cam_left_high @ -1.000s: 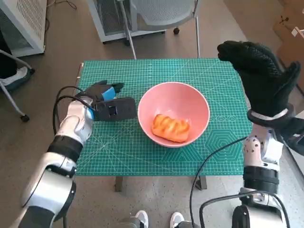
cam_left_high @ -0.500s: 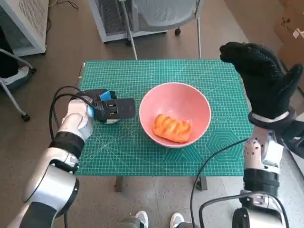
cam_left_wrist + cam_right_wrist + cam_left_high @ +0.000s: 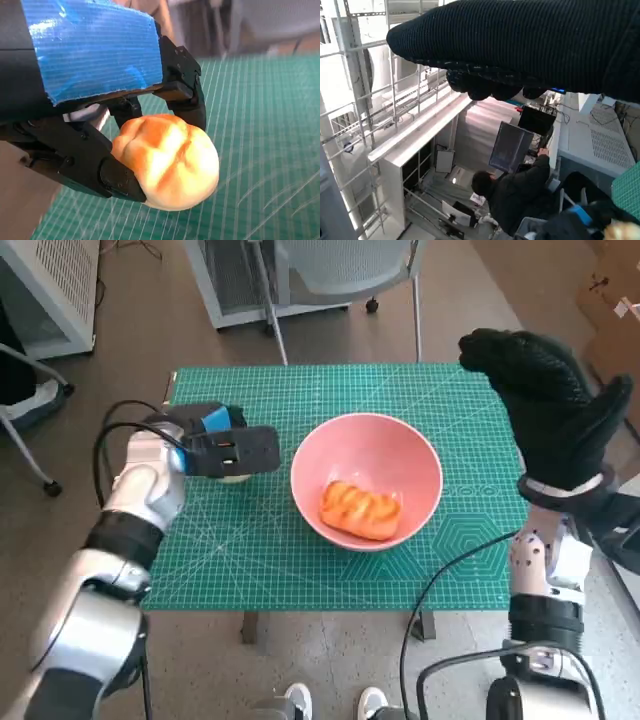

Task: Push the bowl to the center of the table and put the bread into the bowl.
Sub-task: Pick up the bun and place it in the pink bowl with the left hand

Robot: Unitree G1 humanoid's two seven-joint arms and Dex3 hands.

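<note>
Lab, metal racking (image 3: 395, 100), monitors (image 3: 512, 147), green cutting mat (image 3: 300, 550)

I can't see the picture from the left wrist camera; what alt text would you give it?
A black robotic left hand with blue tape over its back grips a round golden bread roll between its fingers, above a green cutting mat marked with a white grid. The background beyond the mat is blurred.

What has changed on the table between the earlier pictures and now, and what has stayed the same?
The left hand has lifted and shifted slightly toward the table's far side; the left wrist view shows it gripping a bread roll. The pink bowl has not moved, and the bread inside it lies as before. The right hand stays raised over the table's right edge, holding nothing.
</note>
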